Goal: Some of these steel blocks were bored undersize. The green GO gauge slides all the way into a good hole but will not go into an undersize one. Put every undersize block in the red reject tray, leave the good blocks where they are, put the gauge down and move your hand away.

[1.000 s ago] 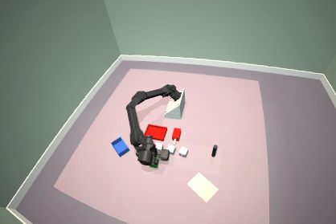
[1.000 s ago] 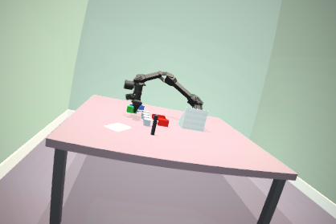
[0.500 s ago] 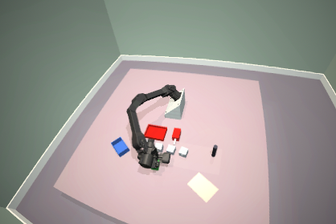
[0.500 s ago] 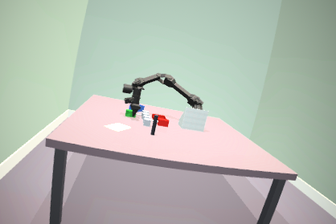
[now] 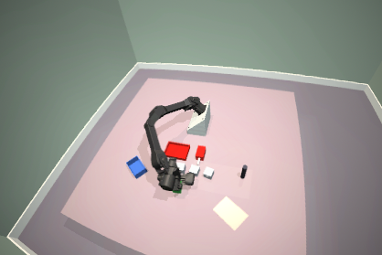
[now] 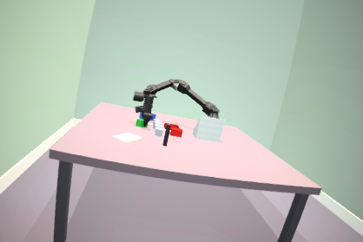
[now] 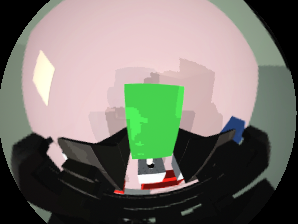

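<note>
Gauge, green GO type (image 5: pixel 178 192) (image 6: pixel 140 122) (image 7: pixel 154 112): pinched in my claw (image 5: pixel 178 185) (image 6: pixel 146 123) (image 7: pixel 149 125), beyond the nearest steel block (image 5: pixel 182 167) (image 6: pixel 156 121) (image 7: pixel 151 177) from the red reject tray (image 5: pixel 177 151) (image 6: pixel 172 125) (image 7: pixel 161 184). Bore check appears in hand. I should square the pin to the bore, centre it, then press lightly; tilt could mimic an undersize hole. Seating depth: cannot be determined.
</note>
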